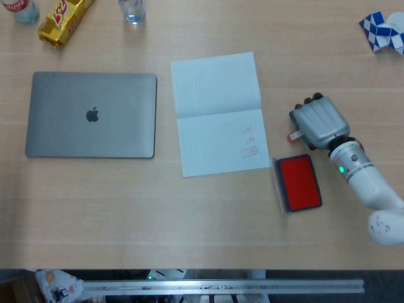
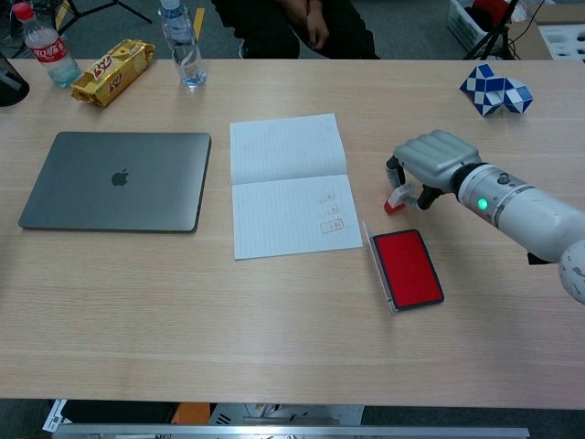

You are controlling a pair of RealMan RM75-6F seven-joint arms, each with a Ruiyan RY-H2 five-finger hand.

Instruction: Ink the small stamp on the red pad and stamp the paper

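Note:
The small stamp, white with a red base, stands tilted under my right hand, whose curled fingers are around it just above the table. From the head view only the stamp's red tip shows past the right hand. The open red ink pad lies just in front of the hand, apart from the stamp; its lid stands along the left side of the pad. The lined paper lies left of the hand, with several small stamp marks near its lower right corner. My left hand does not show.
A shut grey laptop lies left of the paper. Along the far edge stand a yellow snack pack, a clear water bottle and a red-capped bottle. A blue-and-white twist puzzle sits at the far right.

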